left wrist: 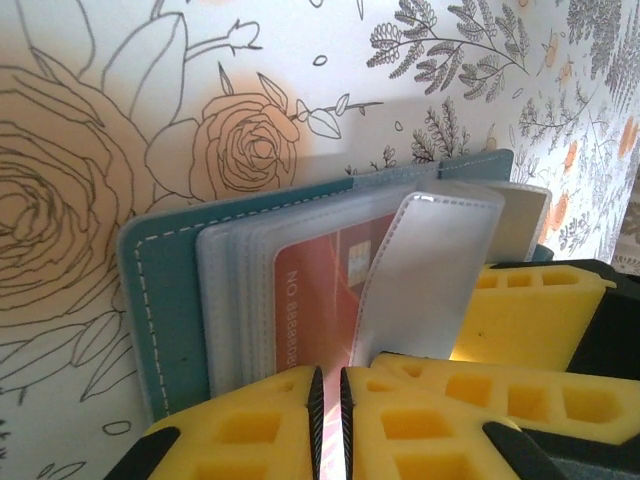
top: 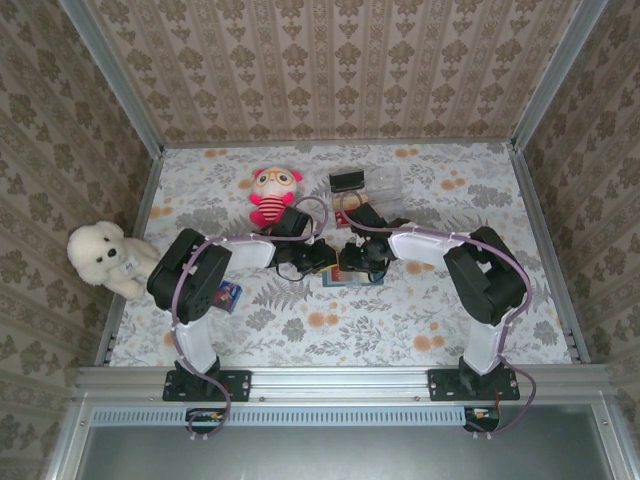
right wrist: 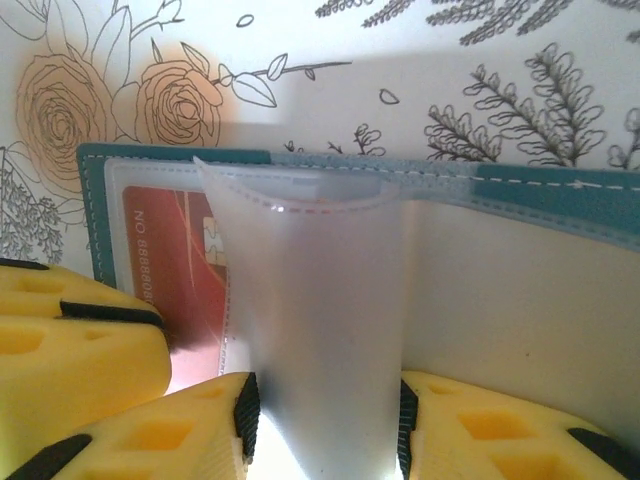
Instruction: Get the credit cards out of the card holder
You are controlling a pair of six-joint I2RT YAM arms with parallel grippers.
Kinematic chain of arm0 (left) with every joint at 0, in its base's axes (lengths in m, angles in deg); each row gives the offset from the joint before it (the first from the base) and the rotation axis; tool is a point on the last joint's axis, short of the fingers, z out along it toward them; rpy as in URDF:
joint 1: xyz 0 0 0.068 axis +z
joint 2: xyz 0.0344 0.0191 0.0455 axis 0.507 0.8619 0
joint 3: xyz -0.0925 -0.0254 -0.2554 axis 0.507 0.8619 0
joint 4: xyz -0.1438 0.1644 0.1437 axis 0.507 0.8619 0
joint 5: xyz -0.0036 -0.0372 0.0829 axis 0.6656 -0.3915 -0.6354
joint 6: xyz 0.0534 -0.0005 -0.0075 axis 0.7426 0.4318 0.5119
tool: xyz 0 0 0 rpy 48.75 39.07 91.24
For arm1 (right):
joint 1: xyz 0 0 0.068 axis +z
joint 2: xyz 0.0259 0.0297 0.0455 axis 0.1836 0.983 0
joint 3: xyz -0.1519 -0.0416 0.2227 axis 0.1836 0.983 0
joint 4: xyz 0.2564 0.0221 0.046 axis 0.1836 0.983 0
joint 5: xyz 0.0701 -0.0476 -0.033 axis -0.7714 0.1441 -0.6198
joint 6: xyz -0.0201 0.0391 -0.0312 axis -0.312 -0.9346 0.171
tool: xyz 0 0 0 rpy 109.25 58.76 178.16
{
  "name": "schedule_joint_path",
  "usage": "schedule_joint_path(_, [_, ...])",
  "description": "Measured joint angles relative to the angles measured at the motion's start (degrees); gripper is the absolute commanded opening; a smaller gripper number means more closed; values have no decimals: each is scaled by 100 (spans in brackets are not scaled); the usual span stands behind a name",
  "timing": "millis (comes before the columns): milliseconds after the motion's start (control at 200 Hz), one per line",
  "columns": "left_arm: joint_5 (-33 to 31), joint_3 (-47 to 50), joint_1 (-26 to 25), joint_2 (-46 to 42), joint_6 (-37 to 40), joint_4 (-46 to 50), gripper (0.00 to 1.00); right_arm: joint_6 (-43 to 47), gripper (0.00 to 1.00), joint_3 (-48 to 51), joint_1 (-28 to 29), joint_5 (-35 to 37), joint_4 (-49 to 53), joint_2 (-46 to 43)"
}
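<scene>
The teal card holder [top: 350,279] lies open on the flowered table between both arms. In the left wrist view its teal cover [left wrist: 165,290] holds several clear sleeves, and a red credit card [left wrist: 315,290] sits in one of them. My left gripper [left wrist: 328,400] is slightly open over the near edge of that red card, a thin strip of it showing between the pads. My right gripper [right wrist: 322,420] pinches a clear sleeve [right wrist: 320,300] across its width, so the sleeve bows upward off the holder [right wrist: 540,185]. The red card [right wrist: 170,260] lies just left of it.
A red and pink plush doll [top: 272,195] stands behind the arms. A clear plastic tray [top: 372,188] with a black block [top: 346,180] sits at the back. A white plush dog [top: 105,258] leans at the left wall. A small blue can [top: 228,296] lies by the left arm.
</scene>
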Motion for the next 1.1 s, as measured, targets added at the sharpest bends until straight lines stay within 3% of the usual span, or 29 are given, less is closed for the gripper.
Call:
schedule_joint_path(375, [24, 17, 109, 17, 70, 0, 15, -393, 45, 13, 4, 1554, 745, -385])
schedule_joint_path(740, [83, -527, -98, 103, 542, 673, 15, -435, 45, 17, -7, 1609, 866, -463])
schedule_joint_path(1100, [157, -1373, -415, 553, 767, 894, 18, -579, 47, 503, -83, 1631, 765, -1709])
